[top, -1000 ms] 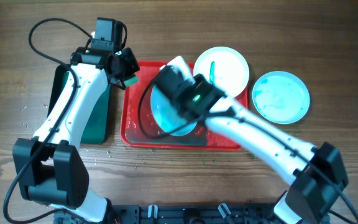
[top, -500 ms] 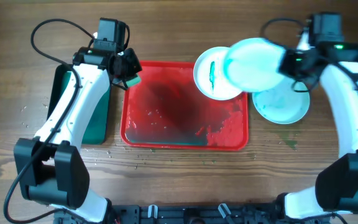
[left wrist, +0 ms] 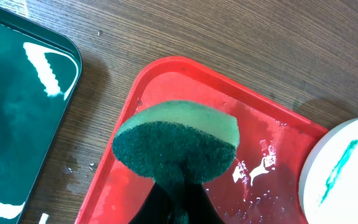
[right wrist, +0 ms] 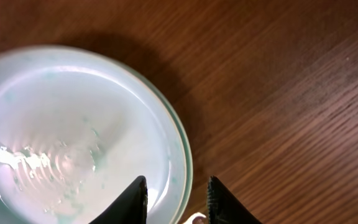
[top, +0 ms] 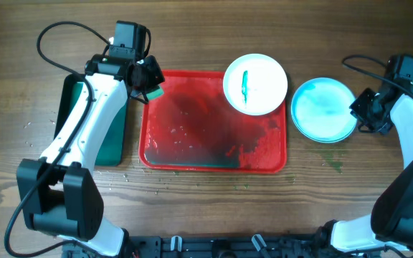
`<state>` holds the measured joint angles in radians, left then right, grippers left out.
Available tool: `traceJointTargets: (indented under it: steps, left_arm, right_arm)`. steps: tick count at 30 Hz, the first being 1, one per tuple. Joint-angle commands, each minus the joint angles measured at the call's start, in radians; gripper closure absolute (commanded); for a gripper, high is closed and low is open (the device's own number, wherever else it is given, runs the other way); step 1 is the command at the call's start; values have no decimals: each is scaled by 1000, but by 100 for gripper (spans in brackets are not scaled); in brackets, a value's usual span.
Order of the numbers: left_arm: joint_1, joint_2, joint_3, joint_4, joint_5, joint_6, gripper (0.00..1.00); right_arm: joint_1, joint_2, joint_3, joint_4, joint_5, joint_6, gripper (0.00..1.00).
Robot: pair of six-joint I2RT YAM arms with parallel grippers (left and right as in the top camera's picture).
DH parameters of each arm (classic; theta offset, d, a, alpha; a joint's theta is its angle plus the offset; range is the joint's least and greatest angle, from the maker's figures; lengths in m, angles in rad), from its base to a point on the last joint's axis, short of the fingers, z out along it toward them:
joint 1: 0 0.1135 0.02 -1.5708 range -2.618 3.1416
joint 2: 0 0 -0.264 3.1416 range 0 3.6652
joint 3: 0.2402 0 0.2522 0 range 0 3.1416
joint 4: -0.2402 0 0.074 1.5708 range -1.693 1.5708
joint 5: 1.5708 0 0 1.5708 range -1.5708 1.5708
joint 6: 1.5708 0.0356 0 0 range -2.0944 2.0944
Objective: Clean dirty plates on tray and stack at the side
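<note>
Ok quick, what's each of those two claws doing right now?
Left gripper: closed on the green sponge.
Right gripper: open, hovering above the rim of the stacked plates.

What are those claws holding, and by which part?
Left gripper pinches the green sponge by one edge; right gripper holds nothing, open above a plate rim.

The red tray [top: 192,136] lies flat on the desk [top: 192,36], long side running left to right. Its floor is wet and smeared dark, with pale flecks. One white plate [top: 260,89] sits face up at the tray's far right corner, overhanging the rim, with a short teal streak left of its middle. The other two plates [top: 324,110] are stacked face up on the desk just right of the tray. The top one is wet and tinted pale teal.
</note>
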<state>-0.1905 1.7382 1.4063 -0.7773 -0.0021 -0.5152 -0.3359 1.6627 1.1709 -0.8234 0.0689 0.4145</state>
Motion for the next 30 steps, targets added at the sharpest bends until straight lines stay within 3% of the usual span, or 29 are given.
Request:
traceJointTargets:
  steps: [1, 4, 9, 16, 25, 30]
  left_arm:
    - [-4, 11, 0, 6, -10, -17, 96]
    - [-4, 11, 0, 6, -10, -17, 96]
    - [-4, 11, 0, 6, -10, -17, 96]
    - [-4, 11, 0, 2, -10, -17, 96]
    - [-4, 11, 0, 1, -11, -17, 96]
    - [-4, 11, 0, 2, -11, -17, 96]
  right_arm:
    - [4, -10, 29, 19, -147, -75, 60]
    - [47, -10, 80, 20, -312, -142, 58]
    - [209, 0, 87, 77, -340, -148, 59]
    - [412, 122, 87, 210, -124, -51, 59]
    - [437, 283, 87, 389, -114, -241, 60]
    - [437, 305, 87, 404, -132, -284, 73]
